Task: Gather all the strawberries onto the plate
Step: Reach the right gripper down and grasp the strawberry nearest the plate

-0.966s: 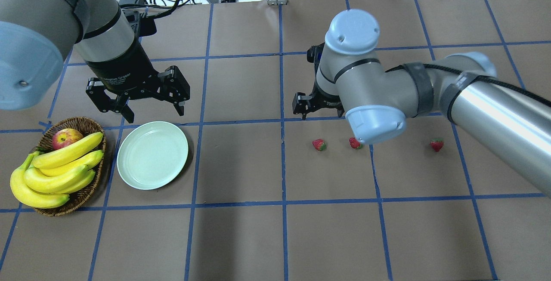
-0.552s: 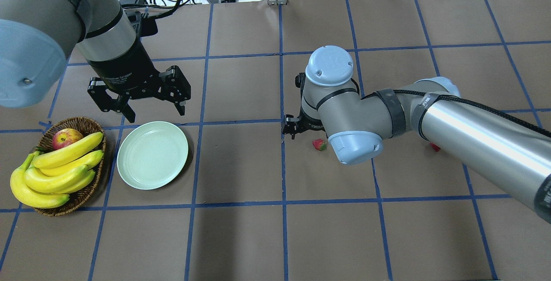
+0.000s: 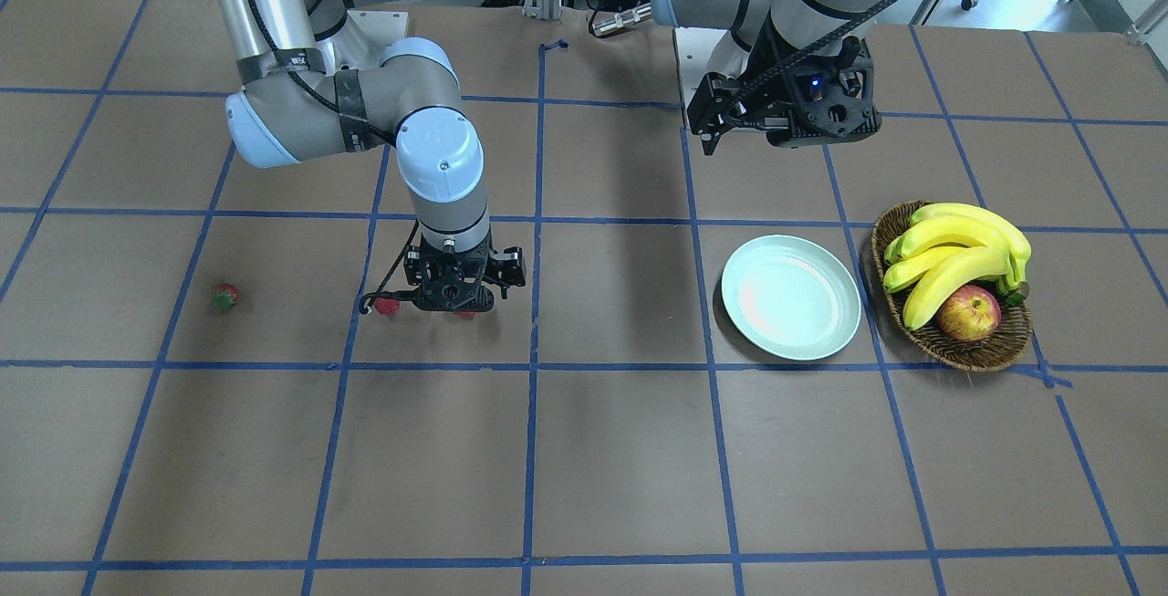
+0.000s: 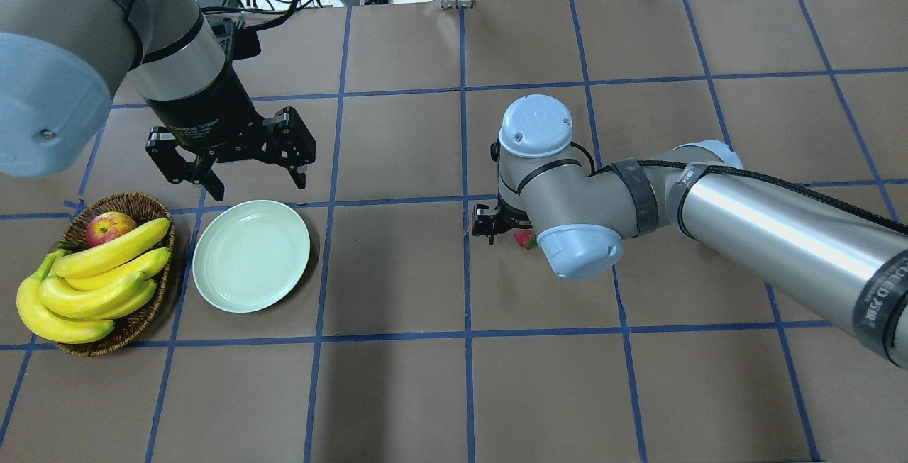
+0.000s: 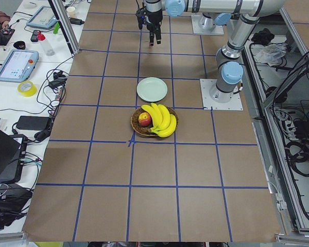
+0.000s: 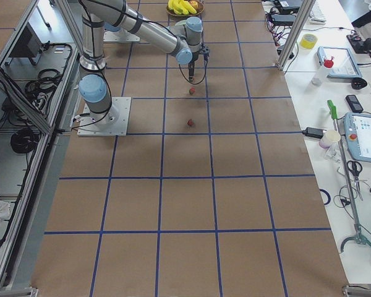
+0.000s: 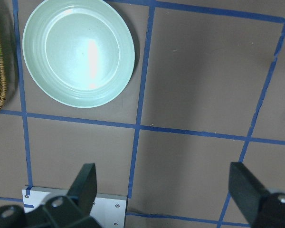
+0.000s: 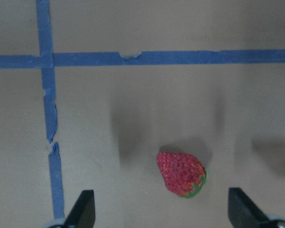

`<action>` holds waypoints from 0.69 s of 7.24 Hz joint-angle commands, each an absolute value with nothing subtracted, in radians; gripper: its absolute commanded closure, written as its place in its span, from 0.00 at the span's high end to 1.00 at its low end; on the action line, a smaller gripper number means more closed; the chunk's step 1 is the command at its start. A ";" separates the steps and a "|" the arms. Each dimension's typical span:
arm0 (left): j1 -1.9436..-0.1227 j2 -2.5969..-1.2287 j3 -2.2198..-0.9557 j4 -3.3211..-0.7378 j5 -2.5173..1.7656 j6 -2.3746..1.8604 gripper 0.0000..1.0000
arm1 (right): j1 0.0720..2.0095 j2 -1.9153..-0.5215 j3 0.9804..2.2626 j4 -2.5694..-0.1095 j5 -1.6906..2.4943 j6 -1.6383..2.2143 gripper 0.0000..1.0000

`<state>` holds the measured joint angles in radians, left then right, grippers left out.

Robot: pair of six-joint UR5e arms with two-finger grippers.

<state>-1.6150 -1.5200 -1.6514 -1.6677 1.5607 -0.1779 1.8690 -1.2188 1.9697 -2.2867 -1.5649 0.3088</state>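
One strawberry (image 8: pixel 181 174) lies on the counter (image 8: pixel 133 118) straight beneath the right pincer (image 3: pixel 453 302), between its wide-open fingers (image 8: pixel 83 209) but a touch nearer one of them, while the plate (image 4: pixel 252 256) sits well apart toward the robot's left.

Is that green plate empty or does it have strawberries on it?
Empty. The plate shows only its bare, shiny surface; a strawberry lies elsewhere on the table.

A brown table (image 4: pixel 397 392) gridded with blue tape (image 4: pixel 397 336); a white side bench (image 5: pixel 1 102) holds cables (image 5: pixel 55 82) and tablets (image 5: pixel 13 66).
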 commanded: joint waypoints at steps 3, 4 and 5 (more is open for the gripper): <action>-1.615 -1.516 -1.651 -1.660 1.557 -0.178 1.00 | 1.862 -1.174 1.961 -2.287 -1.571 0.311 0.68; -1.615 -1.516 -1.651 -1.660 1.555 -0.178 1.00 | 1.859 -1.173 1.960 -2.289 -1.571 0.311 0.45; -1.615 -1.516 -1.649 -1.658 1.557 -0.178 1.00 | 1.852 -1.173 1.959 -2.289 -1.571 0.311 0.28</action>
<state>-1.6152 -1.5157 -1.6500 -1.6593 1.5562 -0.1780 1.8585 -1.1753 1.9611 -2.2881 -1.5708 0.3113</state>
